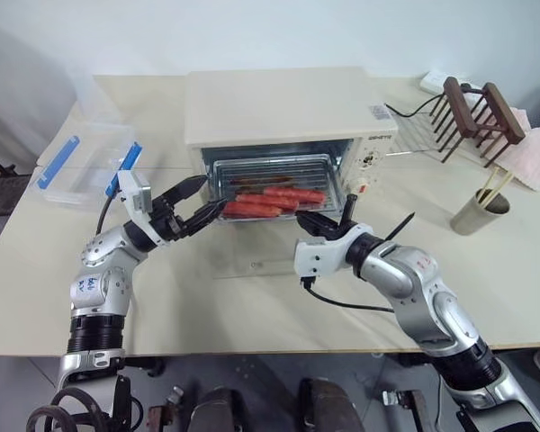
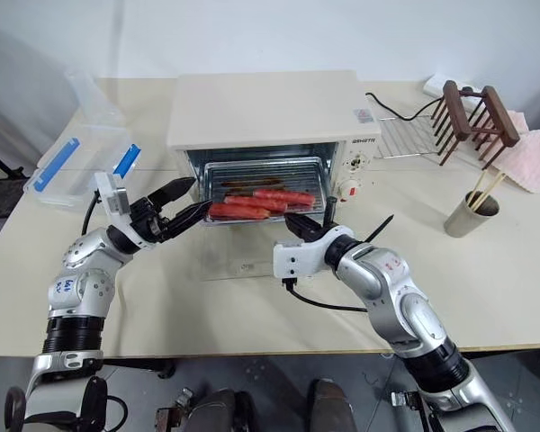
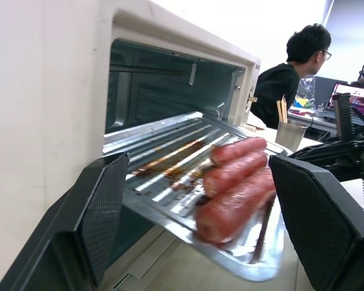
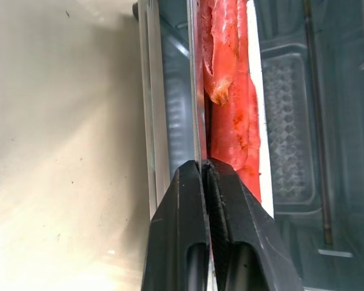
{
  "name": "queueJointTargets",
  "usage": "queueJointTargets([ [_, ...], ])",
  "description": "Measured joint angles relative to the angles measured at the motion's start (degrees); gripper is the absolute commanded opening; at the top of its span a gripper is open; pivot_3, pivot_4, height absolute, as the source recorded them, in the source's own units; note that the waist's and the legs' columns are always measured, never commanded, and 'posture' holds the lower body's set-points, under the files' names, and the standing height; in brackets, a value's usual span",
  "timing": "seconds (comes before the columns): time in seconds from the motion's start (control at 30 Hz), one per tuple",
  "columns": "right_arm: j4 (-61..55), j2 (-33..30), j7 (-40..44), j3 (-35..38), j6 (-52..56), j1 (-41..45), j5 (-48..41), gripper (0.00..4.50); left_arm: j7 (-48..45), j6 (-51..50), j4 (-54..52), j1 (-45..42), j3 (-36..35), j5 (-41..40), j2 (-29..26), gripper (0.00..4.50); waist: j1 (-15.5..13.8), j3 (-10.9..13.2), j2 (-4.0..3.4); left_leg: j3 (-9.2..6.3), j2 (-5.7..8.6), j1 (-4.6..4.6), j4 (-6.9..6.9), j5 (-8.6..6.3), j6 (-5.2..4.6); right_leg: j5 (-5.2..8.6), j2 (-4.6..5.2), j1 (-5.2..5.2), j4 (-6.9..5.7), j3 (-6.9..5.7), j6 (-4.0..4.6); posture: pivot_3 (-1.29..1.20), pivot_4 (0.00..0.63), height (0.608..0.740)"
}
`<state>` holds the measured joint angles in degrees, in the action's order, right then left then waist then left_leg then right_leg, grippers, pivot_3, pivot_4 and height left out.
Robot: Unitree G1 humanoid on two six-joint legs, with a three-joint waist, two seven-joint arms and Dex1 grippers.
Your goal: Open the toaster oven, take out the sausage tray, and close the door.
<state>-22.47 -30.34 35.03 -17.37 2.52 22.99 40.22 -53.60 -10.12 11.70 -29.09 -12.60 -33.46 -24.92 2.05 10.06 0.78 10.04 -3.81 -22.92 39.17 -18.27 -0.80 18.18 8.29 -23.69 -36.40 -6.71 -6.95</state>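
The cream-white toaster oven stands at the back of the table. Its glass door lies flat on the table in front of it. The silver sausage tray sticks partway out of the opening, with red sausages on its front half. My right gripper is shut on the tray's front rim, near the right corner. At the tray's front left corner, my left gripper is open. In the left wrist view the tray lies between its fingers.
A clear plastic box with blue clips sits at the left. At the right stand a wooden rack, a wire rack, a pink cloth and a metal cup with chopsticks. A person sits beyond the table.
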Motion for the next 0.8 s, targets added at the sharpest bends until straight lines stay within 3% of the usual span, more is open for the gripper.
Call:
queueJointTargets([
  [0.43,-5.15,-6.44,1.92,5.22,-4.72,-7.45,-3.76,0.01,1.52,-6.18,-0.49,-0.03,-0.15,-1.16,-0.11,3.95,-0.52,0.02,0.04,0.0,0.01,-0.02,0.06,0.02,-0.02,0.0,0.0,0.06,0.03,-0.04,0.0,0.0,0.15,0.74],
  [0.8,-5.94,-9.38,3.04,7.23,-7.93,-8.62,-6.59,0.01,12.08,-44.2,-8.16,0.41,-3.09,-16.99,-5.22,3.95,-0.56,0.03,0.05,-0.28,0.0,0.02,0.07,0.03,-0.03,0.0,0.01,0.06,-0.01,0.05,0.0,0.0,0.15,0.74],
])
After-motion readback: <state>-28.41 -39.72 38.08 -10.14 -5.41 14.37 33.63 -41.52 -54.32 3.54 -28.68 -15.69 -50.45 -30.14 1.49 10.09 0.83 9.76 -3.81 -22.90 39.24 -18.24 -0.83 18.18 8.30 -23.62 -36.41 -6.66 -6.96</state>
